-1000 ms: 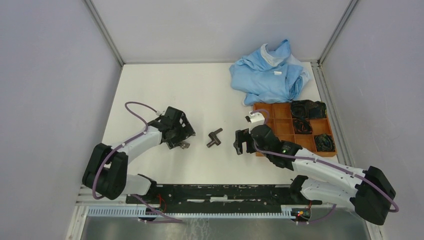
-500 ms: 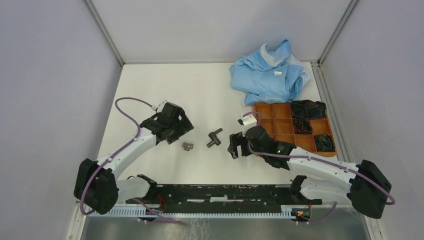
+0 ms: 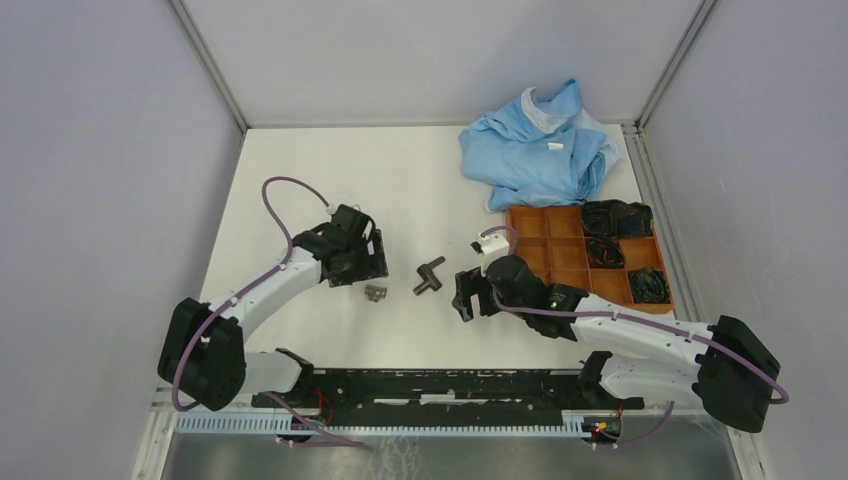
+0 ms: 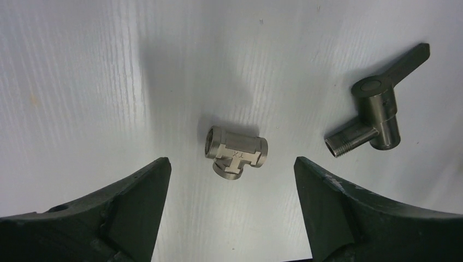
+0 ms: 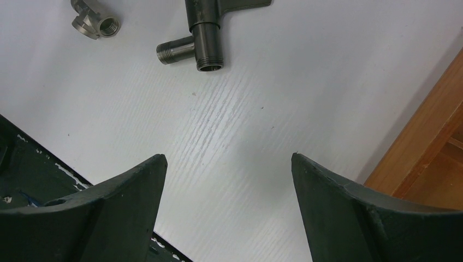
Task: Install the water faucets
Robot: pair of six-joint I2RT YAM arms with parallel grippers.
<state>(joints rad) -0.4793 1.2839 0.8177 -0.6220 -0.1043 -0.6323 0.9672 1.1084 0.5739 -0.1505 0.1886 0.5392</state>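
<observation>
Faintly, the tee fitting (image 4: 236, 153) bears 2 stamped characters — possibly "TX".

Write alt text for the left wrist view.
A small grey T-shaped fitting lies untouched on the white table, just beyond the gap between the open fingers of the left gripper. Further right in the picture lies a darker faucet piece with a flat lever handle and a threaded stub.

a: your top view's bright, evenly lit from above, sharp corner to corner.
b: wrist views?
a: you'll see a soft shadow up-left of the tee fitting (image 4: 236, 153); the dark fingers (image 4: 128, 218) at the bottom edge lose detail.
</observation>
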